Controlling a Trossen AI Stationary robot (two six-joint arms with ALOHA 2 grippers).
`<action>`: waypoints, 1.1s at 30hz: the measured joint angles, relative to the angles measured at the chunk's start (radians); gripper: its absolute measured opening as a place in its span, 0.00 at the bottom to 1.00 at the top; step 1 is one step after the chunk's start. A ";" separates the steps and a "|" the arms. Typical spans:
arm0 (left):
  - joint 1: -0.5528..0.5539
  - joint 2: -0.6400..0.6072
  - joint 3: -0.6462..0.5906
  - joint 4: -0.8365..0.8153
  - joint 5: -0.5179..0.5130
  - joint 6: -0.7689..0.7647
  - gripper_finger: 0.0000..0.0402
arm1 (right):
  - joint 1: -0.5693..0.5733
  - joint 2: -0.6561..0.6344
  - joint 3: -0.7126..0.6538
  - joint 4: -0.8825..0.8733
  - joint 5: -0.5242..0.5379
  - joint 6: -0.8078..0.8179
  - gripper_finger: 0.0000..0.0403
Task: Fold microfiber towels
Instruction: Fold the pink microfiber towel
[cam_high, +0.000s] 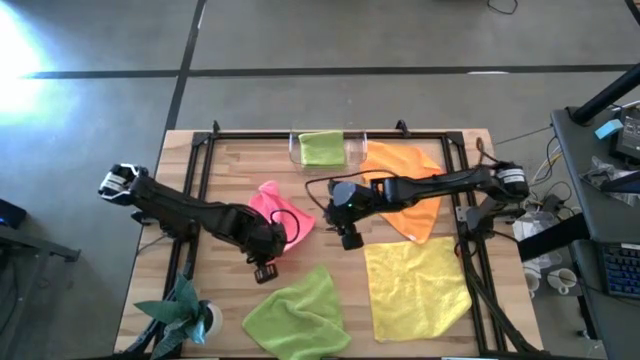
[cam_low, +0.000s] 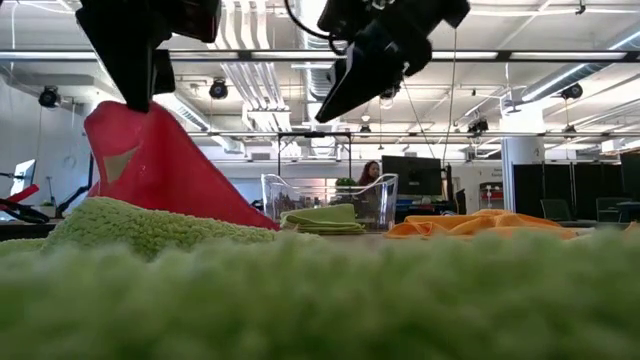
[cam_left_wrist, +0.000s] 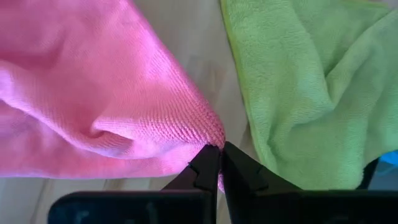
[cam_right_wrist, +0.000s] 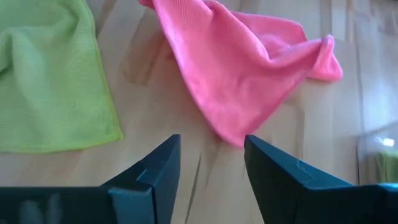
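Observation:
A hot pink towel (cam_high: 283, 212) stands in a tent shape at mid-table, one corner raised by my shut left gripper (cam_high: 265, 266), the rest lying on the wood. My right gripper (cam_right_wrist: 211, 168) hovers open just right of it, above the table, with the towel's near point (cam_right_wrist: 229, 138) lying ahead of its fingertips. A crumpled lime green towel (cam_high: 296, 315) lies near the front edge and a yellow one (cam_high: 415, 288) lies flat at the front right. An orange towel (cam_high: 405, 190) lies under the right arm. A folded green towel (cam_high: 322, 148) sits in a clear tray. My left gripper pinches one corner of the pink towel (cam_left_wrist: 210, 135) between its two fingertips (cam_left_wrist: 206, 167). The fingers come steeply from above. The towel hangs from the hold as a slanting sheet (cam_low: 165, 165), and its lower part rests on the table.
The clear plastic tray (cam_high: 295, 150) stands at the far edge. A green artificial plant (cam_high: 185, 312) sits at the front left corner. A black frame (cam_high: 200, 160) runs around the tabletop. Bare wood (cam_high: 340, 262) shows between the pink, green and yellow towels.

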 joint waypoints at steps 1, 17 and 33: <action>0.000 -0.003 0.001 -0.002 0.000 -0.010 0.00 | 0.000 0.015 0.002 0.014 0.000 -0.013 0.42; 0.000 -0.062 0.001 0.000 -0.003 -0.022 0.00 | 0.002 0.238 0.024 0.199 -0.047 -0.067 0.42; 0.000 -0.192 -0.001 -0.004 -0.027 -0.021 0.00 | 0.002 0.385 0.118 0.156 -0.044 -0.064 0.41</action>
